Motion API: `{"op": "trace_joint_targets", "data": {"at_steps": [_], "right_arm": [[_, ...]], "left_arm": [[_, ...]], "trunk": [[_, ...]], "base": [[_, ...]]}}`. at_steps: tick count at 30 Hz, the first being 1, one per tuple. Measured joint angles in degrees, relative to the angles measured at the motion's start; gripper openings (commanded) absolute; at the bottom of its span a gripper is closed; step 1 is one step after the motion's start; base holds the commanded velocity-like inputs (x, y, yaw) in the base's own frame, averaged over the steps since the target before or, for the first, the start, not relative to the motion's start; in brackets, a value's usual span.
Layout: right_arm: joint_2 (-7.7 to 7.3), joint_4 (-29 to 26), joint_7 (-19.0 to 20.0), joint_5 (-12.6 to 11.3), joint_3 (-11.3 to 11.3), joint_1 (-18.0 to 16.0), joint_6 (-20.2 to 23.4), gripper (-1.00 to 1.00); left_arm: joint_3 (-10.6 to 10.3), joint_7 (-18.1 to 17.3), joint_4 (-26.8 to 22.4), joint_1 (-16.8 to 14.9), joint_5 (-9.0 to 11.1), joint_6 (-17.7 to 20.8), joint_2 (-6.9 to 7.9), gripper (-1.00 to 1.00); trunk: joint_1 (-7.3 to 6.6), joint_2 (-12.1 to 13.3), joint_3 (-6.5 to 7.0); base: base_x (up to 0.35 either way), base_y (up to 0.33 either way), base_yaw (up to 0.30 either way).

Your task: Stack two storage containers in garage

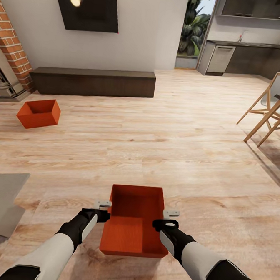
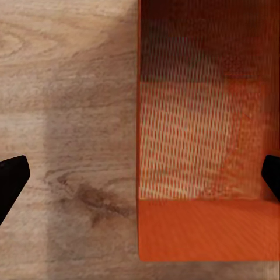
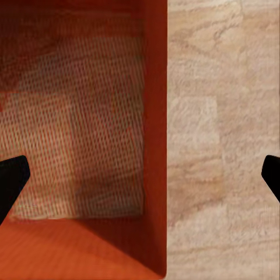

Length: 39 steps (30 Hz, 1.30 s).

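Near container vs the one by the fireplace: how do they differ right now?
The near container sits between the left pincer and right pincer, each open and straddling a side wall; the far container lies alone on the wood floor beside the brick fireplace. The near one lines up with the robot; the far one is skewed. Shared: orange-red, lidless, tapering walls.

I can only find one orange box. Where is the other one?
In the head view, the other orange box sits on the wood floor at the far left, beside the brick fireplace and before the low dark cabinet.
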Motion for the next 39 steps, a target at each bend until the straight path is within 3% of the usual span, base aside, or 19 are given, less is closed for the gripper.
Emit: {"op": "trace_joint_targets", "data": {"at_steps": [17, 24, 30, 35, 39], "right_arm": [[-0.16, 0.0, 0.03, 0.32, 0.0, 0.0, -0.02, 1.0], [-0.73, 0.0, 0.03, 0.47, 0.0, 0.0, -0.02, 1.0], [-2.31, 0.0, 0.03, 0.46, 0.0, 0.0, 0.0, 1.0], [-2.37, 0.0, 0.03, 0.47, 0.0, 0.0, -0.01, 1.0], [-2.34, 0.0, 0.03, 0.46, 0.0, 0.0, -0.02, 1.0]], "left_arm": [[-0.04, 0.0, 0.09, 0.0, -0.15, -0.03, -0.09, 1.0], [-0.16, 0.02, 0.14, 0.0, -0.24, -0.06, -0.12, 1.0], [-0.2, 0.32, 0.22, 0.0, -0.17, -0.08, -0.19, 1.0], [-0.2, 0.42, 0.26, 0.0, -0.06, -0.09, -0.24, 1.0], [-0.2, 0.43, 0.26, 0.0, -0.06, -0.07, -0.23, 1.0]], "trunk": [[3.73, -6.82, -3.05], [3.74, -6.83, -3.06], [3.74, -6.83, -3.06], [3.74, -6.83, -3.06], [4.61, -8.42, -3.77]], "base": [[0.0, 0.0, 0.0], [0.0, 0.0, 0.0], [0.0, 0.0, 0.0], [0.0, 0.0, 0.0], [0.0, 0.0, 0.0]]}}
